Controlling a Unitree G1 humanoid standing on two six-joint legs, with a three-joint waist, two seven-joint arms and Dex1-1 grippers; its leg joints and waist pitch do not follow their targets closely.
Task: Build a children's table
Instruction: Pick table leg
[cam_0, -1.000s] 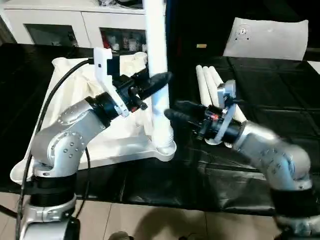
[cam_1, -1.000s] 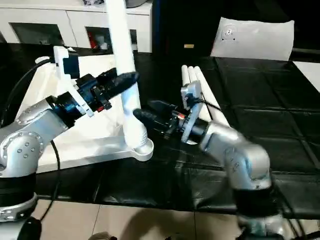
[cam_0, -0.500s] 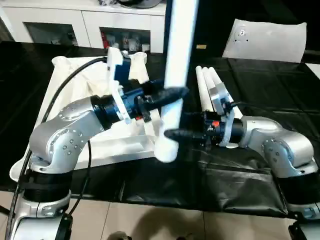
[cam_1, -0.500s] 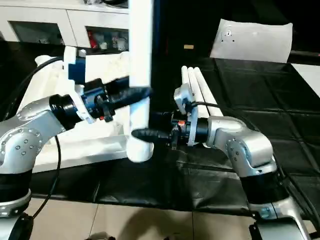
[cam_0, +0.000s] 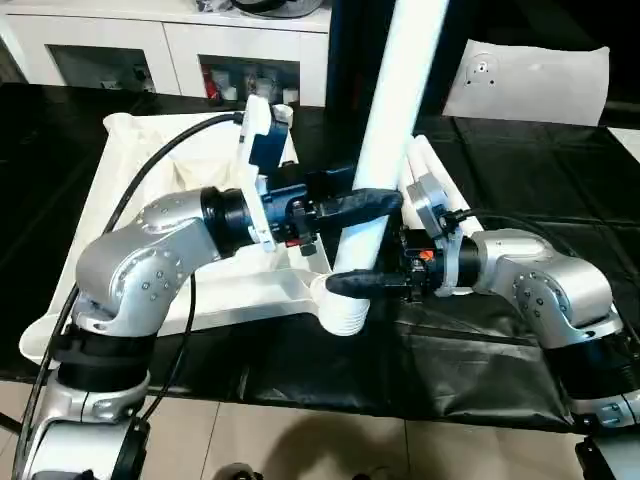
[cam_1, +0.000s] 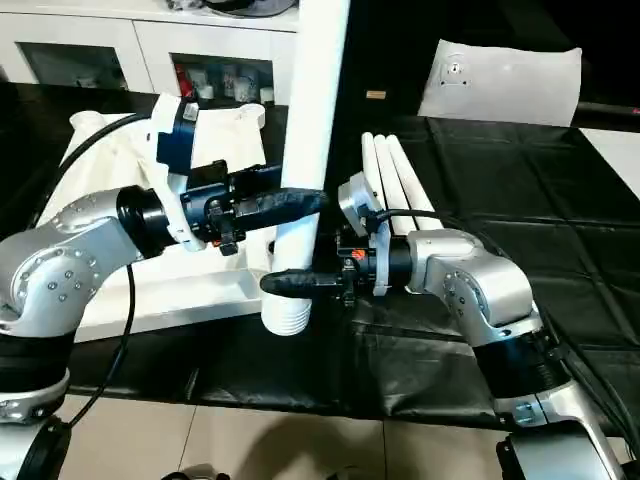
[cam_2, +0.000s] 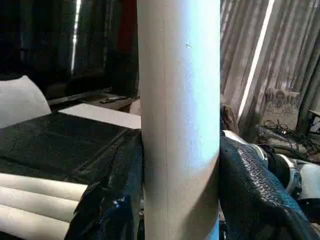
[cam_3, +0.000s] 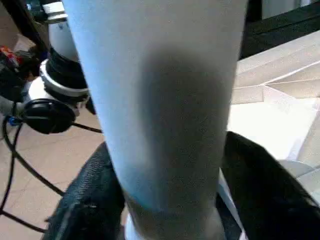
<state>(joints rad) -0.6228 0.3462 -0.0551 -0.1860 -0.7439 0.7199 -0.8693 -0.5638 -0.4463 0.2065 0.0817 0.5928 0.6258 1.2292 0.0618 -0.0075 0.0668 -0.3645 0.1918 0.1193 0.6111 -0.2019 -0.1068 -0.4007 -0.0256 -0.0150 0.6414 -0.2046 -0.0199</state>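
The leg (cam_0: 395, 130) stands tilted, its foot at the tabletop's (cam_0: 150, 180) near corner socket. Left gripper (cam_0: 375, 202) and right gripper (cam_0: 345, 284) both pinch the leg. Misalignment risks jamming or slipping beside the socket.

A desk (cam_0: 520, 160) covered in glossy black sheeting with a creased grid of folds spreads under and beyond the left hand (cam_0: 375, 205). Behind that hand stands a white cabinet (cam_0: 170, 45) with glass doors and small items inside. Past the right hand (cam_0: 345, 283), at the desk's far edge, stands a white chair back (cam_0: 527, 80). Nearer than both hands, beige floor tiles (cam_0: 330, 450) show below the desk's front edge
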